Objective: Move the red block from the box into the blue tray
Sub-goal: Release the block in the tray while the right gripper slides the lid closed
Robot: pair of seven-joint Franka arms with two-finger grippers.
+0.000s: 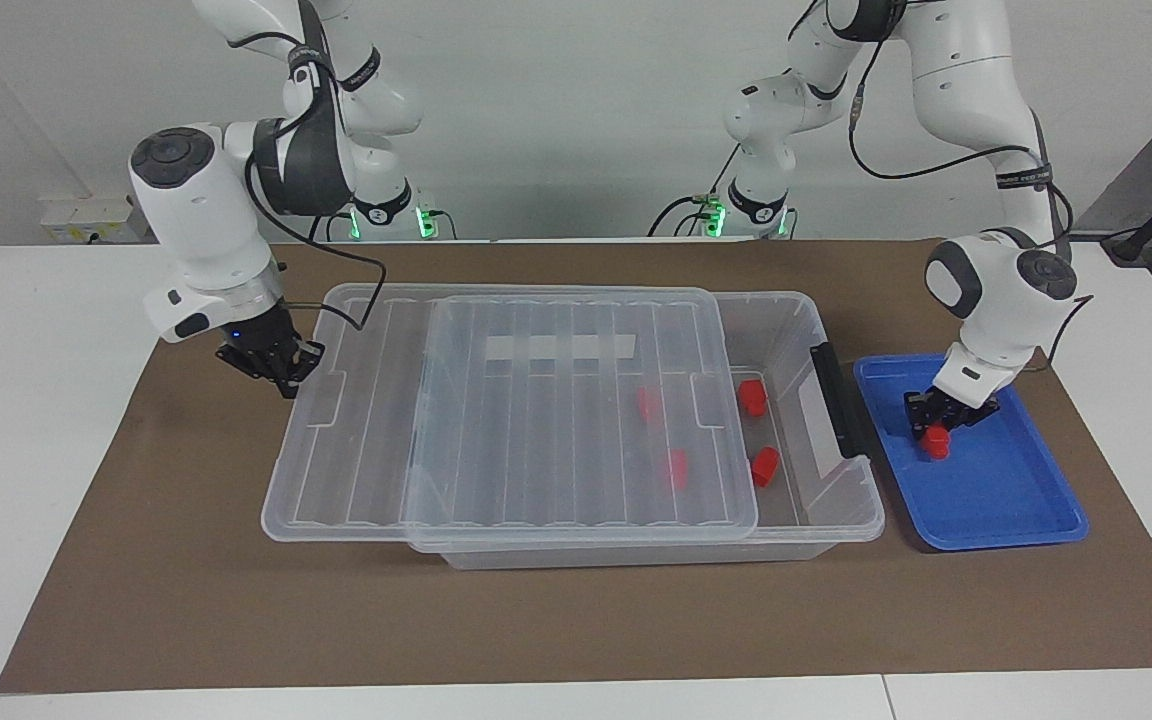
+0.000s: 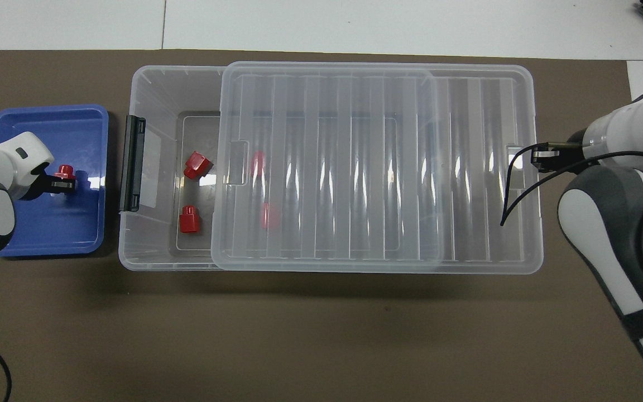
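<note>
We start close to the robots. Our left gripper [image 1: 939, 428] is down inside the blue tray [image 1: 1026, 500], at the left arm's end of the table. Its fingers are closed on the red block [image 1: 936, 443]. The block looks very low in the tray, but we cannot tell if it is touching the bottom yet. We think the job is almost done: the block is out of the box [image 1: 796, 330] and in the tray. All that is left is to open the fingers and lift away.

The block has a fat body and a small knob. In the overhead view the knob seems to point up, and the block shows no clear long side from there.

Our right gripper [image 1: 271, 365] is at the edge of the lid [image 1: 536, 420] at the right arm's end. We cannot tell if it has hold of the lid. The lid is slid toward that end, so the box is open next to the tray.

In the open part lie two loose blocks [image 2: 196, 165]. One lies farther from the robots than the other. Two more blocks under the lid [image 2: 268, 215] show through it.
</note>
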